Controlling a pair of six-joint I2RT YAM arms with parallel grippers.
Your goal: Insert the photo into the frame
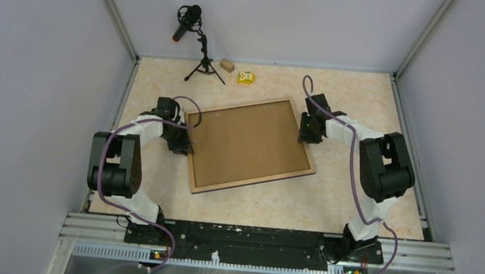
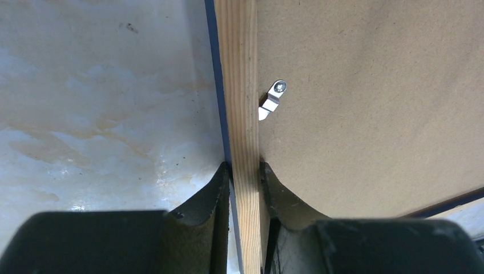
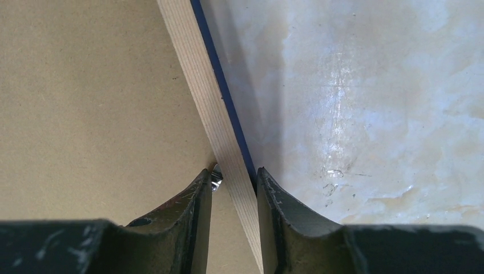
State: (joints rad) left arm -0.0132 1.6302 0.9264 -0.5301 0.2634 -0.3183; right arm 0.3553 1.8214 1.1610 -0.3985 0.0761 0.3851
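- left claw [image 2: 245, 171] — clamped on the frame [image 2: 240, 85], one finger each side of its light-wood rim.
- just ahead of it: metal clip [image 2: 273, 98] screwed to the brown backing board [image 2: 371, 103], tip at the rim.
- right claw [image 3: 234, 174] straddles the opposite rim; outer finger touches the dark blue edge, inner finger sits just beside the wood with a second clip [image 3: 216, 178] at its tip. Can't tell if it grips.
- frame spans between both claws, wood face and board up, over the marbled table [image 2: 103, 114].
- well beyond the frame: mic on tripod [image 1: 190, 20], wood block [image 1: 227, 65], small yellow item [image 1: 246, 77].
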